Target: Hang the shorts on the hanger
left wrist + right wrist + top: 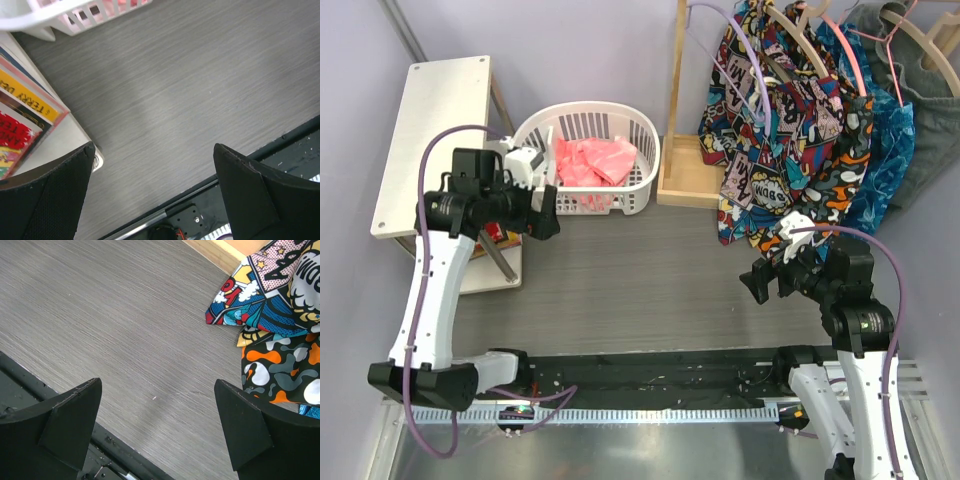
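Coral shorts [592, 160], one pair, in white basket [647, 180] — one lavender hanger [751, 42] beside comic-print garment [760, 170]; left fingers [50, 195], right fingers [260, 435] released.

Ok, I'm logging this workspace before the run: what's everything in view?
table: one, grey woodgrain
shelf: one, white, far left
basket: one, white, right of the shelf
shorts: one, coral-pink, crumpled in the basket
hanger: one, lavender, hanging top right
printed garments: two at least, multicoloured, hanging there
blue garment: one, patterned, right of those
wooden hangers: two at least, beige, top right
pink hangers: two, among the garments
left hand: one, black, open, near the basket
right hand: one, black, open, below the garments
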`<move>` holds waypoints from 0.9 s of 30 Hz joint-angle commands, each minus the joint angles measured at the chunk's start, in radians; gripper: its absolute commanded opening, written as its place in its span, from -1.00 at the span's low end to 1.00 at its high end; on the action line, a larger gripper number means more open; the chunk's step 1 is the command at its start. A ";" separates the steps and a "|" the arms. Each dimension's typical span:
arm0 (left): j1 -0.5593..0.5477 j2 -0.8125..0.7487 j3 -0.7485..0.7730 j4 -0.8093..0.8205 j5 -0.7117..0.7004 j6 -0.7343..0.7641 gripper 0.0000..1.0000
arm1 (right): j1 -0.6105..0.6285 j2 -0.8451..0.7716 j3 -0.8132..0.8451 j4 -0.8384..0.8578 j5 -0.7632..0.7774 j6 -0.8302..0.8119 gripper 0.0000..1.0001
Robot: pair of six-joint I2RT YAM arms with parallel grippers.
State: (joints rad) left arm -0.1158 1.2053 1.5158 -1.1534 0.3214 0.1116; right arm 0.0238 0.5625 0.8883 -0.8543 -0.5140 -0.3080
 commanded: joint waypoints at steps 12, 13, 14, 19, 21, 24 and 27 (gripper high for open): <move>-0.005 0.340 0.389 0.044 -0.047 -0.059 1.00 | -0.002 0.043 0.054 0.055 0.006 0.007 0.99; -0.008 0.371 0.421 0.037 -0.026 -0.053 1.00 | -0.002 0.053 0.052 0.057 0.006 0.007 0.99; -0.018 0.401 0.452 0.032 -0.022 -0.050 1.00 | -0.002 0.054 0.052 0.063 0.006 0.007 0.99; -0.030 0.595 0.553 0.142 -0.042 -0.089 1.00 | -0.002 0.070 0.047 0.072 -0.006 0.023 0.99; -0.041 0.658 0.587 0.190 -0.065 -0.081 1.00 | -0.002 0.080 0.052 0.074 -0.011 0.032 0.99; -0.054 0.807 0.656 0.222 -0.084 -0.066 0.99 | -0.002 0.091 0.064 0.069 -0.009 0.032 0.99; -0.079 0.950 0.734 0.253 -0.114 -0.050 0.99 | -0.002 0.103 0.074 0.057 0.000 0.021 0.99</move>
State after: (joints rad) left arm -0.1673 2.0350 2.1601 -0.9825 0.2516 0.0532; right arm 0.0238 0.6529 0.9146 -0.8303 -0.5148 -0.2878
